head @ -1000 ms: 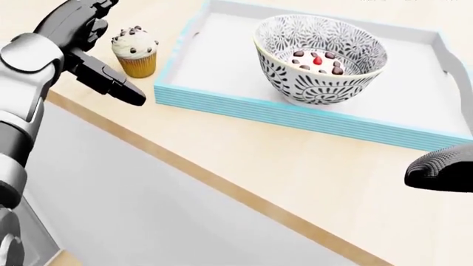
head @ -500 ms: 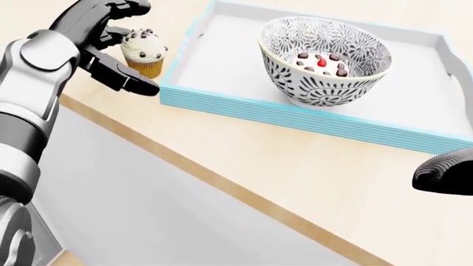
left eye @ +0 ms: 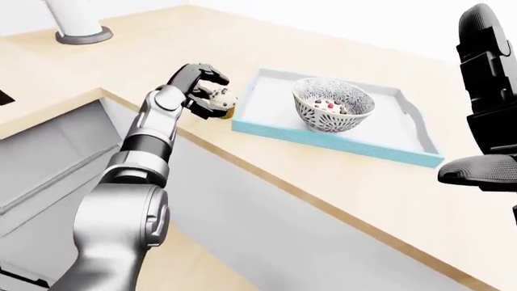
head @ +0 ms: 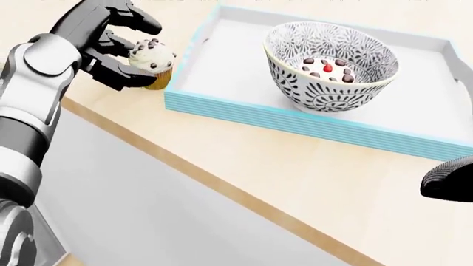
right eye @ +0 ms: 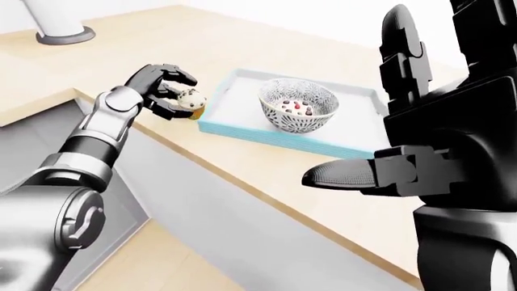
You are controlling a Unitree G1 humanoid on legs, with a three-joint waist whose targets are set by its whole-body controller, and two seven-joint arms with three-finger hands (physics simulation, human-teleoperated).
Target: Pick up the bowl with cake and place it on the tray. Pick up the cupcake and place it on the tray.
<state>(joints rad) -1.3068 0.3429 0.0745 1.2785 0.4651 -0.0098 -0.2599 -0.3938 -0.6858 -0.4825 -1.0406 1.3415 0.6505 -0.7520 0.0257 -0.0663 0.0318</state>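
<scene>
1. Where the head view looks down on the pale wooden worktop (head: 295, 172), the left hand (head: 122, 47) has its black fingers (head: 137, 16) wrapped round the white-frosted cupcake with chocolate chips (head: 153, 65), one finger above the frosting and others below against the yellow wrapper. The cupcake stands on the worktop near its long edge, just beside the left wall of the light-blue rectangular tray (head: 295, 124). Inside the tray sits the black-and-white patterned bowl with cake (head: 330, 65), upright.

2. Seen from the left eye, the bowl rests about the middle of the tray, and a grey round post base (left eye: 80, 33) stands at the worktop's far left corner.

3. From the right eye, the right hand (right eye: 420, 163) is raised close to the camera, well apart from the tray, its fingers spread wide and straight, holding nothing.
</scene>
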